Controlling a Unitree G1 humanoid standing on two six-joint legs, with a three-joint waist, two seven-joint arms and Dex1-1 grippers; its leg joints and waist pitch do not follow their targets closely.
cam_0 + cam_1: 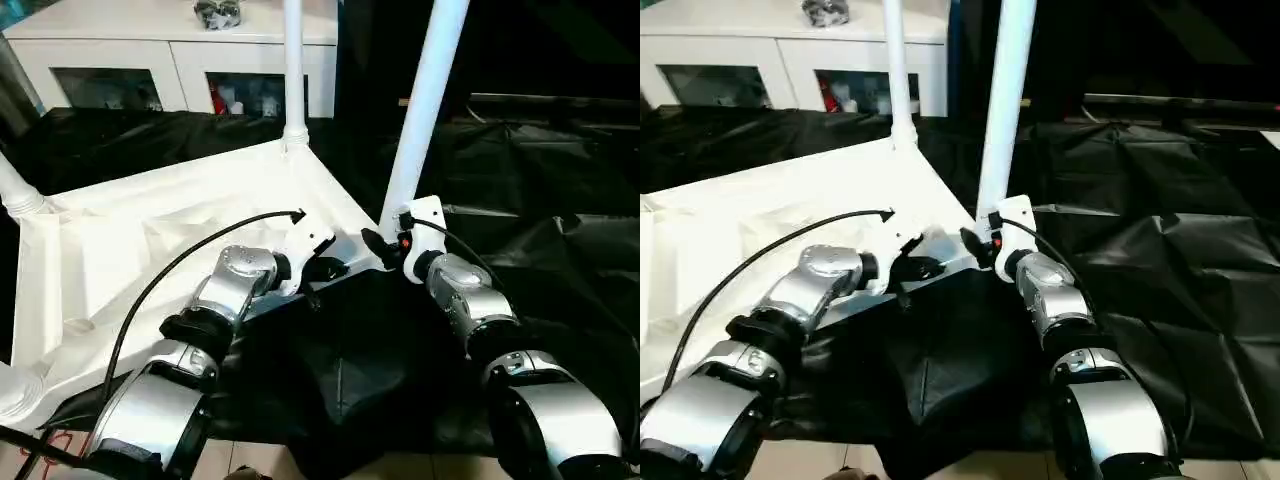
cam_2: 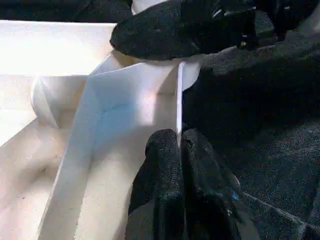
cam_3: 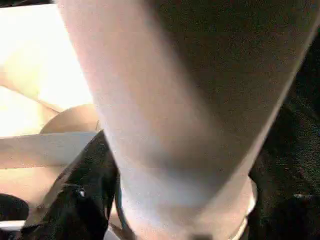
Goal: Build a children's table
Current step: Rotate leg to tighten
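The white table top [image 1: 150,250] lies upside down on black cloth, ribbed underside up. A long white leg [image 1: 425,110] stands upright in its near right corner socket. My right gripper [image 1: 385,246] is closed around the base of this leg, with one black finger [image 3: 85,195] pressed against its side. Just left of that corner, my left gripper [image 1: 325,268] is shut on the thin upright rim [image 2: 178,95] of the top, which is pinched between its two fingertips [image 2: 165,145].
Other legs stand upright at the far corner [image 1: 293,70], the left corner [image 1: 15,185] and the near left corner [image 1: 15,390]. A white glass-door cabinet [image 1: 130,60] stands behind. Black cloth [image 1: 540,200] covers the surface to the right.
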